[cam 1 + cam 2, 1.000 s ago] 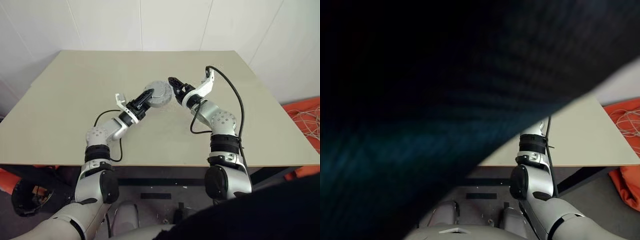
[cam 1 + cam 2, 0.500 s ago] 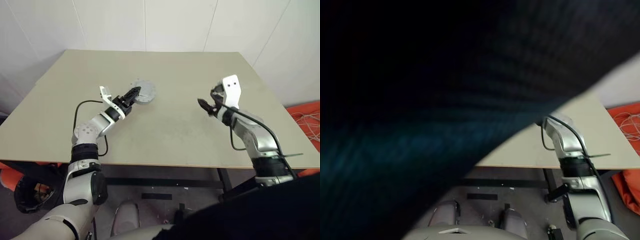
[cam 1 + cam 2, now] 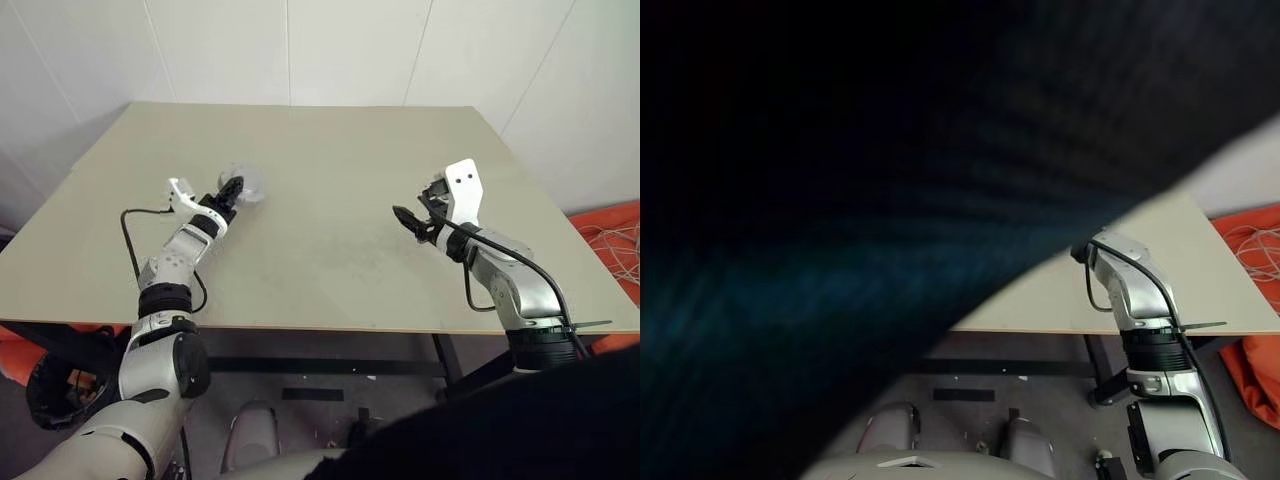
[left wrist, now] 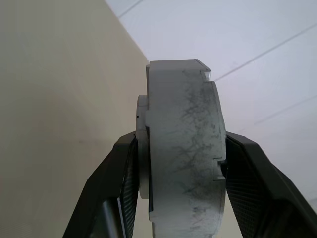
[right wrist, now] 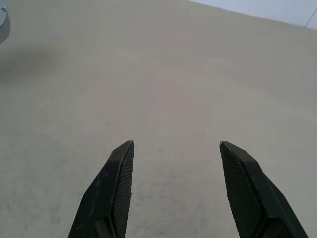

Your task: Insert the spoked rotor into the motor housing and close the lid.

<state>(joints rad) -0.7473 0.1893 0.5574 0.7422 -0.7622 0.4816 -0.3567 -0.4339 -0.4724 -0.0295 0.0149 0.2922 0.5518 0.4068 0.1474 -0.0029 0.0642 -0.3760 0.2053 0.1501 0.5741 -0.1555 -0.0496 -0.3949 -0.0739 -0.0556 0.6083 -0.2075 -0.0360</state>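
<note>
Left wrist view first: my left gripper [image 4: 181, 163] has its fingers [image 4: 126, 186] clamped on a thick round metal body, the motor housing [image 4: 184, 158], one finger pressing each flat face. I see it edge-on: pale grey, matte, scuffed with dark scratch marks, small notches cut in the rim on one side, and a narrower stepped collar sticking out on the other face. Can't tell from this angle whether the coils or the lid side are showing. In the left eye view the housing [image 3: 247, 184] is a blurry pale disc at the tip of the left gripper [image 3: 231, 189], over the left part of the beige surface [image 3: 330, 190], near its far half; whether it touches the surface I can't tell. My right gripper [image 5: 177, 148] has its fingers [image 5: 119, 173] spread apart with nothing between them, just bare surface [image 5: 163, 74] below. In the left eye view it [image 3: 408, 219] hangs over the right side, well apart from the housing.
</note>
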